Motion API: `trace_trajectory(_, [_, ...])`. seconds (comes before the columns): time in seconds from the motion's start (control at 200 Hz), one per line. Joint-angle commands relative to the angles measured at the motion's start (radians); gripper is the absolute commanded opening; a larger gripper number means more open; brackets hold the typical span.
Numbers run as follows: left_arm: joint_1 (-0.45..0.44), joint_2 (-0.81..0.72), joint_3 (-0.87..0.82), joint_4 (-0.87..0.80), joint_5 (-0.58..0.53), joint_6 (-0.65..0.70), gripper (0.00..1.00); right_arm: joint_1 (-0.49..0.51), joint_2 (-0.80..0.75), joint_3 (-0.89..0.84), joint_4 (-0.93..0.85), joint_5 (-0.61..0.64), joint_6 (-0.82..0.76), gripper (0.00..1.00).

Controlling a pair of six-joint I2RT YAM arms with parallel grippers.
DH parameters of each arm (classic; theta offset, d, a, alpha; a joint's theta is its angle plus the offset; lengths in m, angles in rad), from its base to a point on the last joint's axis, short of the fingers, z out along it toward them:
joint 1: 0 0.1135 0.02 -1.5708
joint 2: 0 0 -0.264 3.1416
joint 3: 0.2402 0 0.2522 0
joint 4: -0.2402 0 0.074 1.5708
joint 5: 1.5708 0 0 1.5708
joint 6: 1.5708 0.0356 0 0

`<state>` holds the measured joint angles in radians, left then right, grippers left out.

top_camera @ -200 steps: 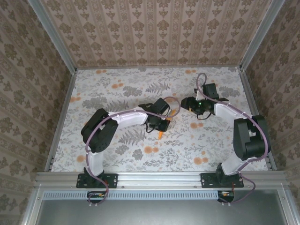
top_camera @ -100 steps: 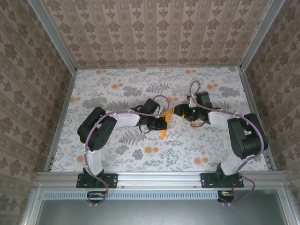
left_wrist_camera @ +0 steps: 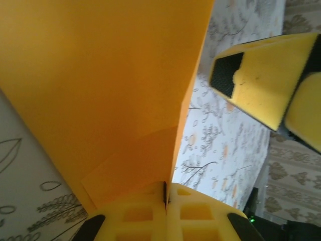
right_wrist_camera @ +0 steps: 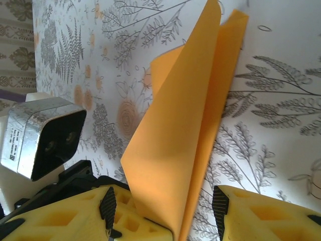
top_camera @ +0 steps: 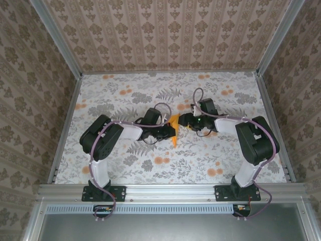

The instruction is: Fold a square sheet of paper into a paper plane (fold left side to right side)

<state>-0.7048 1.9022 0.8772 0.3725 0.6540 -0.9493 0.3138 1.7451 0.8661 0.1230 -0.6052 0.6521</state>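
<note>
At the centre of the top view, a bright orange sheet of thin paper (top_camera: 174,121) stands half folded on the grey floral-patterned desk (top_camera: 125,95), between the two arms. The left gripper (top_camera: 169,132) touches it from the left side of the frame and the right gripper (top_camera: 183,120) is near it on the right.

In the left wrist view, the two yellow foam fingers (left_wrist_camera: 143,213) at the bottom edge are clenched together on the sheet's lower edge, and the paper fills the upper left of the frame. One yellow finger of the right gripper (left_wrist_camera: 266,80) hangs at the upper right, apart from the paper.

In the right wrist view, the sheet (right_wrist_camera: 185,130) rises as a creased V through the middle. The right gripper's fingers (right_wrist_camera: 70,218) sit spread at the bottom corners, released, with the fold's lower end between them.
</note>
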Motion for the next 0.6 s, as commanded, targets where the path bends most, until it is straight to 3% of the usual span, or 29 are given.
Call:
trace_trajectory(0.0, [0.016,-0.002,-0.030,0.152,0.059,-0.087,0.02,0.014,0.029,0.041,-0.048,0.019,-0.002,0.56])
trace_trajectory(0.595, [0.028,0.069,-0.067,0.271,0.071,-0.168,0.02,0.029,0.101,0.109,-0.121,0.042,-0.002,0.52])
